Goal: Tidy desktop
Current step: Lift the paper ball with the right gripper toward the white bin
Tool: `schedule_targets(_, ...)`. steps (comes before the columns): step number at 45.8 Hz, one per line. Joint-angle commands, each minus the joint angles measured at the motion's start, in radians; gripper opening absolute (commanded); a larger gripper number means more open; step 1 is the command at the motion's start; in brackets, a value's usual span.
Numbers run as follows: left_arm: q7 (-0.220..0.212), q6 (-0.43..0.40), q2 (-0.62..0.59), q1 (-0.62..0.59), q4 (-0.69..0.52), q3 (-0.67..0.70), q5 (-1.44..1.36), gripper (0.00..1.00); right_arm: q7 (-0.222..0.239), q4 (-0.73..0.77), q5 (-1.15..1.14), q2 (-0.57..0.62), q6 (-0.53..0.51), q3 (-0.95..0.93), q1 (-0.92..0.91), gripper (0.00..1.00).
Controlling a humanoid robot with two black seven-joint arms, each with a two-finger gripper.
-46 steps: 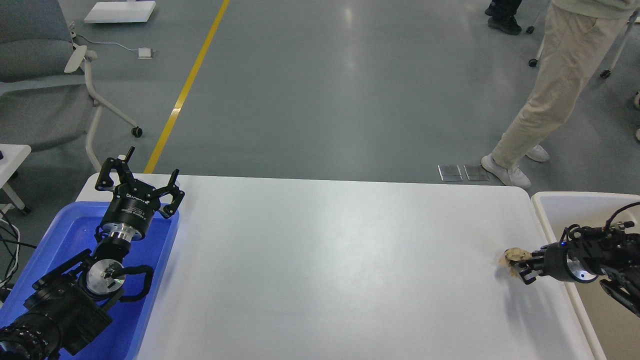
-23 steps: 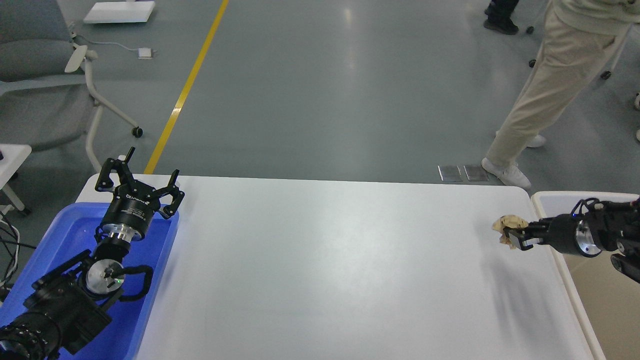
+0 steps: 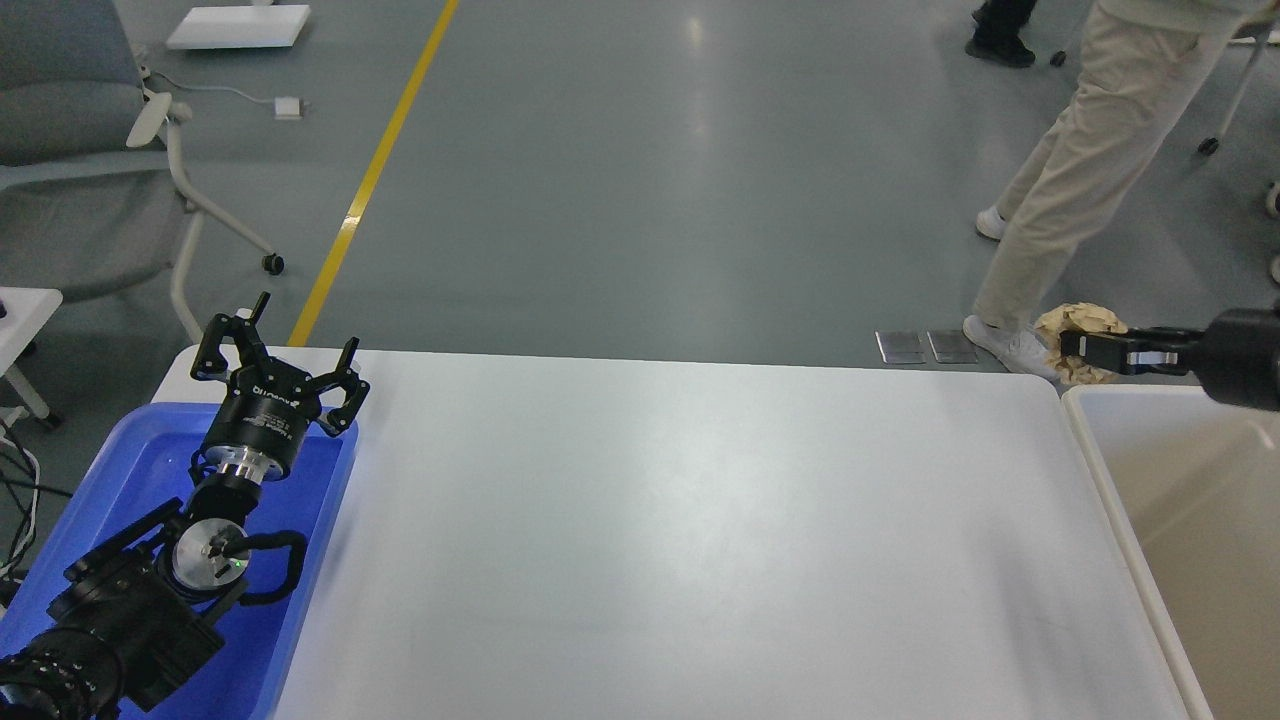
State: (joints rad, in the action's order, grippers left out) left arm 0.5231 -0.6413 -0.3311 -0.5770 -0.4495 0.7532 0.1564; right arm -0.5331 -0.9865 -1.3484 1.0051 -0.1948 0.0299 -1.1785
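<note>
The desktop is a large white tabletop with rounded corners filling the middle of the head view. My right gripper is shut on a crumpled beige paper wad and holds it in the air above the table's far right corner, beside the off-white bin. My left gripper is open and empty, held above the far end of the blue tray at the table's left side.
A person in beige trousers stands on the floor beyond the table's far right corner. A grey office chair stands at the far left. A yellow floor line runs behind the table.
My right gripper has lifted the paper wad off the table surface and carried it up and away toward the far right corner by the bin. The left arm has not moved. The person stayed in about the same spot.
</note>
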Motion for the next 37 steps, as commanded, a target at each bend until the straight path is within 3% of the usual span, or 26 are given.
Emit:
schedule_targets(1, 0.0, 0.0, 0.0, -0.001, 0.0, 0.0, 0.0, 1.0, -0.002, -0.05, 0.104, 0.092, -0.161, -0.146, -0.058, 0.0)
schedule_targets(9, 0.0, 0.0, 0.0, 0.0, 0.0, 0.0, 0.0, 1.0, -0.001, -0.047, 0.175, 0.118, -0.235, -0.199, -0.087, 0.0)
schedule_targets(17, 0.0, 0.0, 0.001, 0.0, 0.0, 0.0, 0.0, 1.0, 0.001, 0.008, 0.212, 0.118, -0.236, -0.203, -0.087, 0.0)
schedule_targets(31, 0.0, 0.0, 0.001, -0.001, 0.0, 0.0, 0.0, 1.0, 0.015, 0.448, 0.35, 0.007, -0.232, -0.179, -0.069, 0.0)
schedule_targets(37, 0.0, 0.0, 0.001, -0.001, 0.0, 0.0, 0.0, 1.0, 0.053, 0.626, 0.434, -0.065, -0.23, -0.159, -0.053, 0.0)
